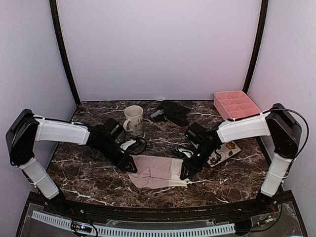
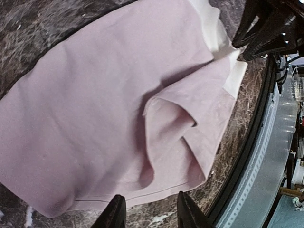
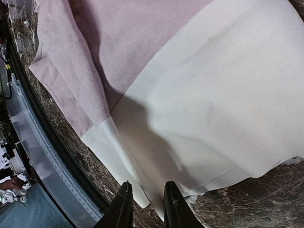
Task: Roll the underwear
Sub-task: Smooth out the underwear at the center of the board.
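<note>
The left arm is stretched in from the left toward the pale pink and white underwear, which is spread flat on the marbled surface near its front edge, midway between the two arms. The left claw is lowered to the left edge of this garment. In the left wrist view its two fingers are parted, with only the surface and the cloth's hem showing just beyond them, so this claw is open and nothing is gripped. In that view the pink cloth is seen with a loose fold raised near the hem.

Behind the garment and a little to its left, a pale mug is stood upright. Behind the garment and slightly to its right, well apart from it, the black underwear is left in a crumpled heap.

At the garment's right edge, on its white part, the right claw is lowered. In the right wrist view its fingers are held a little apart, the white corner of the cloth lying just before them; the claw is slightly open and not clamped on the cloth.

To the right of the garment, a flowered plate is partly hidden under the right arm. Far behind and to the right, a pink compartmented tray is set.
</note>
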